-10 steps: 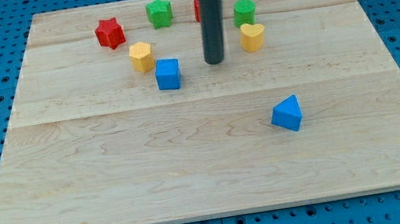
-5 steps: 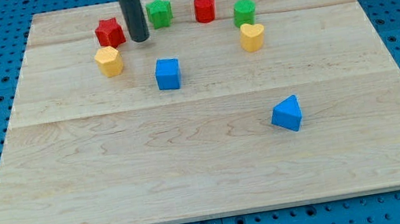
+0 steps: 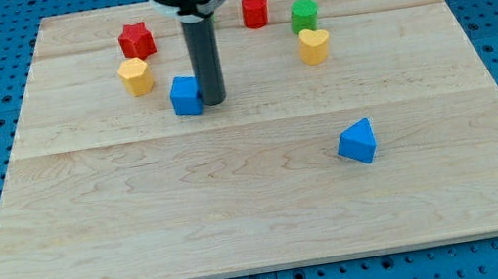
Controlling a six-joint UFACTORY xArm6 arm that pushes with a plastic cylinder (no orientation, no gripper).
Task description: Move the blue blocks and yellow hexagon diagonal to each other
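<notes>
1. The blue triangle block (image 3: 357,141) sits alone, low on the view's right of the wooden surface (image 3: 241,220).
2. My tip (image 3: 214,100) touches the blue cube (image 3: 185,96) on its right side; there are no fingers.
3. The yellow hexagon (image 3: 134,76) is just up-left of the cube.

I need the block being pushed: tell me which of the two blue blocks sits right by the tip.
The blue cube, left of centre: my tip is against its right side. The blue triangular block lies alone, far toward the view's lower right.
</notes>
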